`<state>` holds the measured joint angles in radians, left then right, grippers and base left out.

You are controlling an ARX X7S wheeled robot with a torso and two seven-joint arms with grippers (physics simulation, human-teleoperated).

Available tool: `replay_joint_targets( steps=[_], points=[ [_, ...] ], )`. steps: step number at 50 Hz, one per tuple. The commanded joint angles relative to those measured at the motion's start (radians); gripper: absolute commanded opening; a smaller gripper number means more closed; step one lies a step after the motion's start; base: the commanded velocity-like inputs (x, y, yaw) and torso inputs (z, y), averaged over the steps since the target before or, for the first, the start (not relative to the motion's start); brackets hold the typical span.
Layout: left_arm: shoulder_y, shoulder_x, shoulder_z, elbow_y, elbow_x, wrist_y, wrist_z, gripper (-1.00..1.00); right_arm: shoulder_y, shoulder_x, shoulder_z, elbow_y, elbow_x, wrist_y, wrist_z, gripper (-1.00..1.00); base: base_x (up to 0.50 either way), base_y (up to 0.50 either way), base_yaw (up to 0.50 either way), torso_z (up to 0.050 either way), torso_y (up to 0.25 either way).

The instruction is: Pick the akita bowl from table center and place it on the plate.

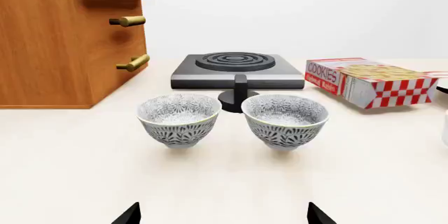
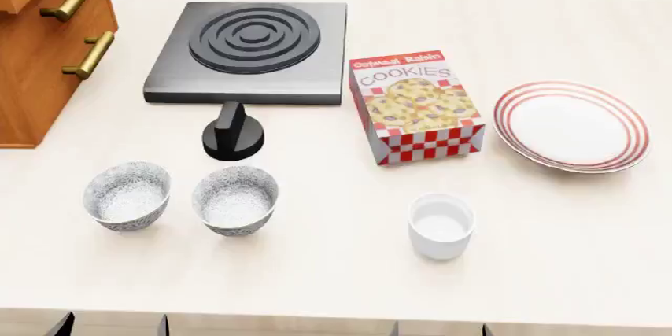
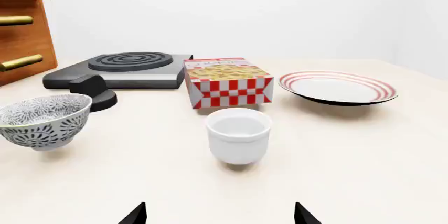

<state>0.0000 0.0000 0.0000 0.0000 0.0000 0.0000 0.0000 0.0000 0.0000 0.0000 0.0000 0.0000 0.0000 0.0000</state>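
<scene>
Two speckled akita bowls stand side by side on the table. The one nearer the table's middle is upright and empty, and its twin sits to its left. The red-ringed white plate lies at the far right and holds nothing. My left gripper is open, low over the table and short of both bowls. My right gripper is open too, a little before the plain white cup. Neither holds anything.
A cookies box lies between the bowls and the plate. The white cup stands in front of it. A black hotplate with a loose black knob sits behind the bowls. A wooden drawer cabinet fills the far left.
</scene>
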Motion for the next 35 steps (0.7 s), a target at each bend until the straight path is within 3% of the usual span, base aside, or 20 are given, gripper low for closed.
replay_joint_targets(
  steps=[1, 7, 10, 13, 14, 18, 22, 28, 35],
  points=[
    [-0.013, -0.023, 0.021, -0.018, 0.003, 0.013, -0.018, 1.0, 0.007, 0.015, -0.017, 0.007, 0.007, -0.003, 0.029, 1.0, 0.0, 0.0, 0.0, 0.0, 0.0],
    [-0.021, -0.044, 0.039, -0.023, -0.005, 0.02, -0.036, 1.0, -0.004, 0.037, -0.025, -0.023, 0.043, -0.003, 0.062, 1.0, 0.0, 0.0, 0.0, 0.0, 0.0],
    [-0.015, -0.05, 0.046, -0.013, -0.009, 0.018, -0.044, 1.0, -0.025, 0.048, -0.033, -0.045, -0.001, -0.083, 0.102, 1.0, 0.0, 0.0, 0.0, 0.0, 0.0],
    [-0.006, -0.058, 0.044, 0.103, -0.044, -0.064, -0.036, 1.0, -0.034, 0.058, -0.022, -0.115, -0.007, -0.044, 0.13, 1.0, 0.0, 0.0, 0.0, 0.0, 0.0],
    [-0.005, -0.068, 0.036, 0.219, -0.09, -0.161, -0.02, 1.0, -0.035, 0.061, 0.003, -0.162, 0.008, -0.026, 0.146, 1.0, 0.0, 0.0, 0.0, 0.0, 0.0],
    [-0.072, -0.087, -0.003, 0.395, -0.12, -0.321, -0.057, 1.0, -0.06, 0.084, 0.076, -0.336, 0.084, 0.045, 0.164, 1.0, 0.0, 0.0, 0.0, 0.0, 0.0],
    [-0.111, -0.117, -0.007, 0.494, -0.106, -0.388, -0.074, 1.0, -0.096, 0.112, 0.156, -0.484, 0.146, 0.098, 0.188, 1.0, 0.0, 0.0, 0.0, 0.0, 0.0],
    [-0.1, -0.13, -0.051, 0.503, -0.14, -0.362, -0.079, 1.0, -0.148, 0.113, 0.26, -0.537, 0.234, 0.029, 0.202, 1.0, 0.04, 0.0, 0.0, 0.0, 0.0],
    [-0.133, -0.138, -0.076, 0.445, -0.144, -0.329, -0.095, 1.0, -0.135, 0.12, 0.283, -0.517, 0.261, 0.023, 0.221, 1.0, 0.49, 0.0, 0.0, 0.0, 0.0]
  ],
)
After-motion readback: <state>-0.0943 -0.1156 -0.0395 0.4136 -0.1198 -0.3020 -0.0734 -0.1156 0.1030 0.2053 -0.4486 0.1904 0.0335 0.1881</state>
